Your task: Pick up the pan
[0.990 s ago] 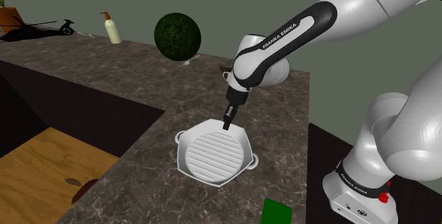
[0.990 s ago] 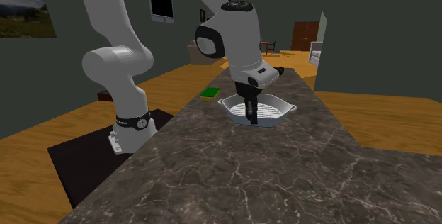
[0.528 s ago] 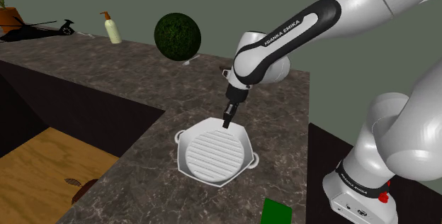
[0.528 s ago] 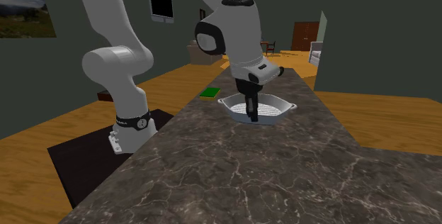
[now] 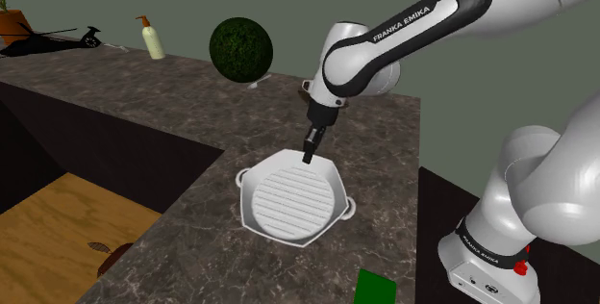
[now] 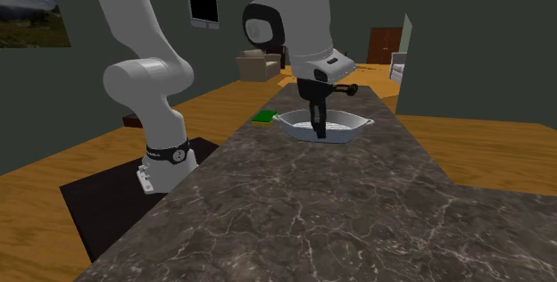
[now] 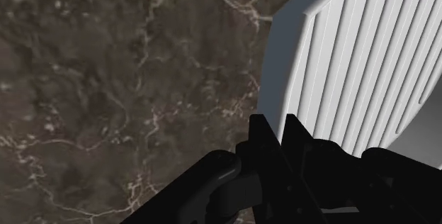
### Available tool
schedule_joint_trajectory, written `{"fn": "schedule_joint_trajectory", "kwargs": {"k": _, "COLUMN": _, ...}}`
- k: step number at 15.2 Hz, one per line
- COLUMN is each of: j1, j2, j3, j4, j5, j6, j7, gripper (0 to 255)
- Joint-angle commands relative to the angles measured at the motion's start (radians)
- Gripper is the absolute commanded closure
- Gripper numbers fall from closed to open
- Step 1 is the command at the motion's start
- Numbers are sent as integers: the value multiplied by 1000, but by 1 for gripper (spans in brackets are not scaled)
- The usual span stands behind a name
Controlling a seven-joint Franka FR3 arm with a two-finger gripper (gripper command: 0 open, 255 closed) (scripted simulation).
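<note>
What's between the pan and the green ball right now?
Just bare counter, as the shoulder view shows; nothing stands between pan and ball.

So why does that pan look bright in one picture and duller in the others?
Shoulder view: the pan is evenly lit, near white; second exterior view: the whole scene is dim, so it turns grey; wrist view: its side wall shows greyer than its ribbed floor.
</note>
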Motion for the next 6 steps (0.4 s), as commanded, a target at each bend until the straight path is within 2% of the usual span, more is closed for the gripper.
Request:
{"fn": "schedule_joint_trajectory", "kwargs": {"k": 1, "j1": -4, "j2": -16, "j3": 0, "j4": 14, "j5": -14, "j6": -28, "j7": 15, "gripper": 255}}
{"fn": "schedule_joint_trajectory", "kwargs": {"k": 6, "j1": -10, "j2": -43, "j3": 2, "j4": 33, "j5": -32, "j6": -71, "j7": 38, "gripper": 255}}
